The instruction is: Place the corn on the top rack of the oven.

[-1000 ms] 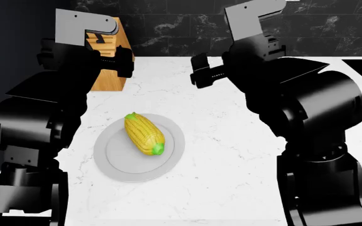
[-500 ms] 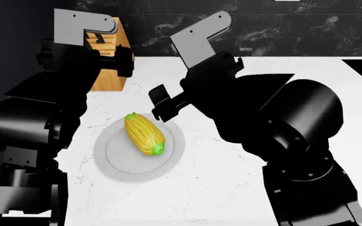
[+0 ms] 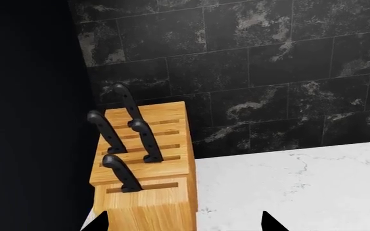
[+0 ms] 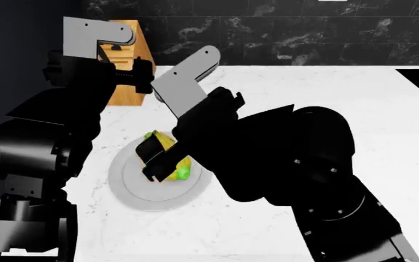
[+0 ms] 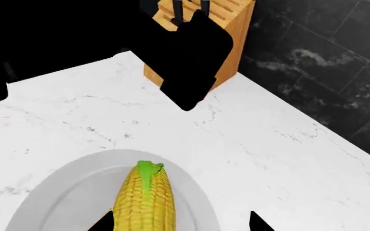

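The corn (image 5: 144,204) lies on a round grey plate (image 5: 56,197) on the white marble counter, a green tip pointing away from the wrist camera. My right gripper (image 5: 179,224) is open just above it, its two dark fingertips standing either side of the cob without touching it. In the head view the right gripper (image 4: 157,158) covers most of the corn (image 4: 164,141). My left gripper (image 3: 183,224) hangs open and holds nothing, close to the knife block. The oven and its top rack are out of view.
A wooden knife block (image 3: 143,168) with several black-handled knives stands at the counter's back left against the dark tiled wall (image 3: 269,72). The plate (image 4: 133,191) sits near the counter's front left. White counter (image 4: 326,93) stretches to the right.
My right arm has swung left and down from the back of the counter to just above the corn. The left arm, the corn and the plate have not moved.
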Motion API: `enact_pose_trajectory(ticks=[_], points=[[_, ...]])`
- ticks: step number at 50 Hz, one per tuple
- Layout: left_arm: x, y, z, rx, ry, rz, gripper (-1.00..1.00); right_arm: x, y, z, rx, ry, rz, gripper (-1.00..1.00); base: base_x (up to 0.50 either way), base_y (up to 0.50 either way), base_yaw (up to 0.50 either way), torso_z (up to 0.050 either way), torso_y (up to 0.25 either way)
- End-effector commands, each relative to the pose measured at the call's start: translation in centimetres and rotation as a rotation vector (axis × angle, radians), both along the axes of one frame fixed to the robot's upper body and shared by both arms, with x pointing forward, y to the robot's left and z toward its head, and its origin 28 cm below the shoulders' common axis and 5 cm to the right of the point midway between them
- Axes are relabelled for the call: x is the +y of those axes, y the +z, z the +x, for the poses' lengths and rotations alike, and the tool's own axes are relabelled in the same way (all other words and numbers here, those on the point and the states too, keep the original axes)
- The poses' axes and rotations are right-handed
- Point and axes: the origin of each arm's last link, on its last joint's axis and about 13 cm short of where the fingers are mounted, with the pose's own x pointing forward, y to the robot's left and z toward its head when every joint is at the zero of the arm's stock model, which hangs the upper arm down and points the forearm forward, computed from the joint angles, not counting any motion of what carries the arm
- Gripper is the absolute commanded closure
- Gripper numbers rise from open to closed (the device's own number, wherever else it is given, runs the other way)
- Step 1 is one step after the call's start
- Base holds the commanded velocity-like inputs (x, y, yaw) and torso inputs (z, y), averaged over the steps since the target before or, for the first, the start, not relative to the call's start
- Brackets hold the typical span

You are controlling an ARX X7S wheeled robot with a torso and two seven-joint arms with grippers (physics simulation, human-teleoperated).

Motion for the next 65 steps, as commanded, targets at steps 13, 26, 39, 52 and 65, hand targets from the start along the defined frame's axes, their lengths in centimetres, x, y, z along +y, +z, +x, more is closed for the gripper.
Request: enact_pose_trajectory(ticks=[13, 26, 39, 52, 65], points=[[0.2, -0.3, -0.2, 0.001, 0.000, -0.003, -1.00, 1.2, -2.3, -0.7, 0.079, 0.049, -0.046, -1.00, 0.00, 0.00, 0.00, 0.000, 0.000], [-0.1, -0.5, -0.1, 0.006, -0.006, -0.003, -1.00, 0.9, -3.3, -0.2, 0.104, 0.043, -0.047, -1.00, 0.00, 0.00, 0.00, 0.000, 0.000], [-0.4, -0.6, -0.1, 0.008, -0.011, -0.003, -1.00, 0.8, -3.9, -0.2, 0.119, 0.042, -0.053, -1.00, 0.00, 0.00, 0.00, 0.000, 0.000], [-0.2, -0.9, 0.2, 0.013, -0.008, -0.002, -1.00, 0.6, -4.1, 0.5, 0.127, 0.032, -0.048, -1.00, 0.00, 0.00, 0.00, 0.000, 0.000], [-0.1, -1.4, 0.4, 0.018, -0.010, 0.003, -1.00, 0.6, -4.4, 1.1, 0.134, 0.025, -0.044, -1.00, 0.00, 0.00, 0.00, 0.000, 0.000]])
